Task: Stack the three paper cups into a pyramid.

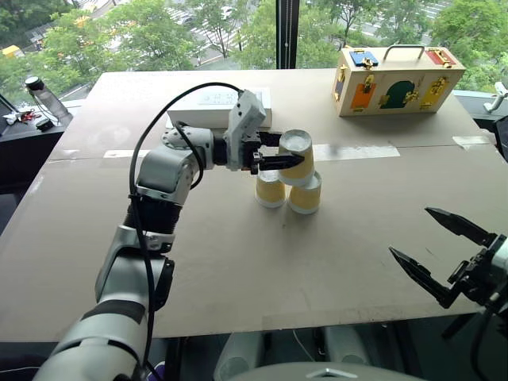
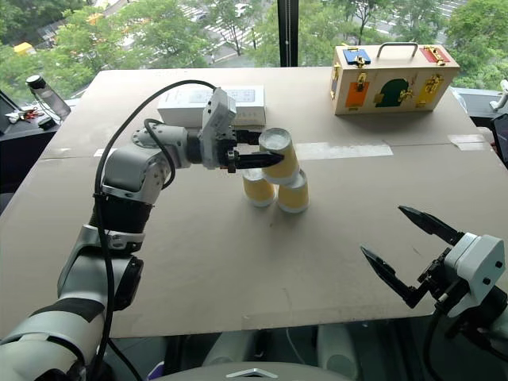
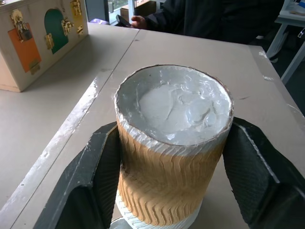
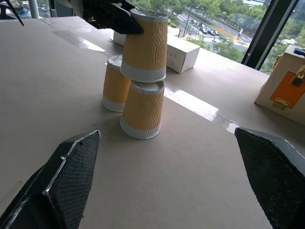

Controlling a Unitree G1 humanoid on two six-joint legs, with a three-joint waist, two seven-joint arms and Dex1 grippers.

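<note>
Table: top cup between L fingers.

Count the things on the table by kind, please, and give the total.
Paper cups: 3, namely the top cup and two base cups
White box: 1
Wooden case: 1
Total: 5

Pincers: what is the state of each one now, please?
Left pincer: closed on the top paper cup, fingers against its sides.
Right pincer: open, holding nothing.
</note>
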